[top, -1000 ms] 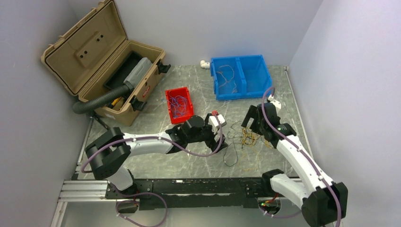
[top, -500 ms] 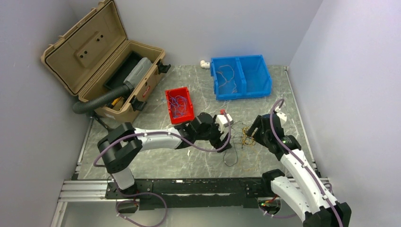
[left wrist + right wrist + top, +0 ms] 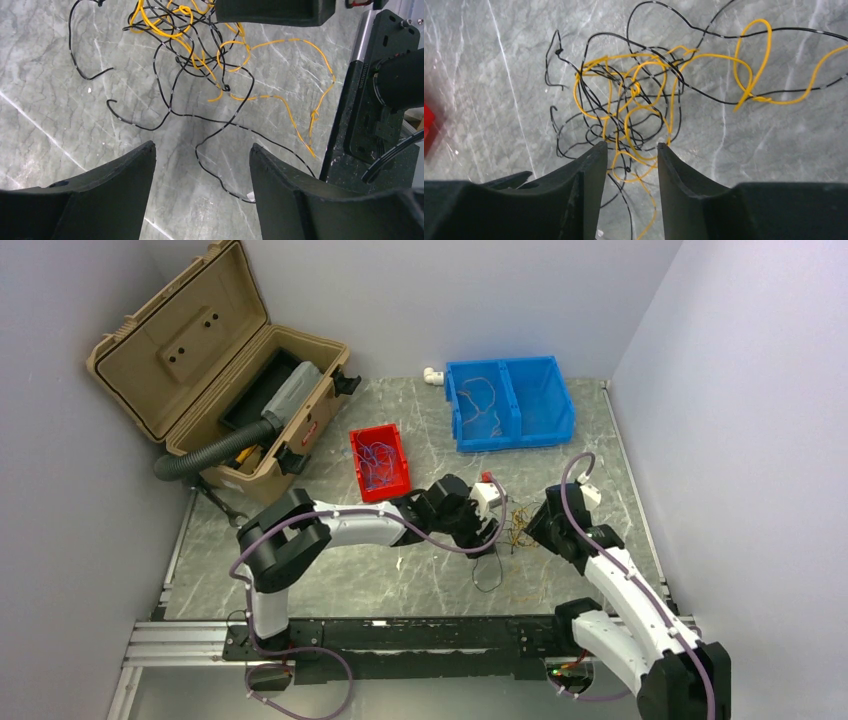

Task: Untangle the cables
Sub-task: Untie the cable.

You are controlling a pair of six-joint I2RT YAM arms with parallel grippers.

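Progress: By my reading you are partway. Blue wires [image 3: 378,458] lie in the red bin [image 3: 353,445], and a few loose strands [image 3: 480,400] lie in the left compartment of the blue bin [image 3: 547,400]. That looks like finished sorting.

What is left: The cables [image 3: 515,530] are one knot of black and yellow-orange strands, looped through each other at the core, with a few ends trailing out. None of these is separated yet.

Where the cables are: On the worktop [image 3: 420,585], between your two pincers, nearer you than the blue bin and to the right of the red bin.

Left pincer [image 3: 200,160]: Jaws wide apart and holding nothing. It sits above the table at the left edge of the knot. One black strand [image 3: 198,150] runs below the gap between the fingers and seems to touch neither.

Right pincer [image 3: 630,152]: Jaws narrow but with a clear gap, so nothing is clamped. Yellow-orange and black loops lie below the fingertips. You cannot tell from the wrist view whether the fingers brush them.

Next, as a judgement: Each pincer has strands below it, not yet in its gap. Lowering both, closing them and drawing apart gently should loosen the core, but a hard pull may tighten it.
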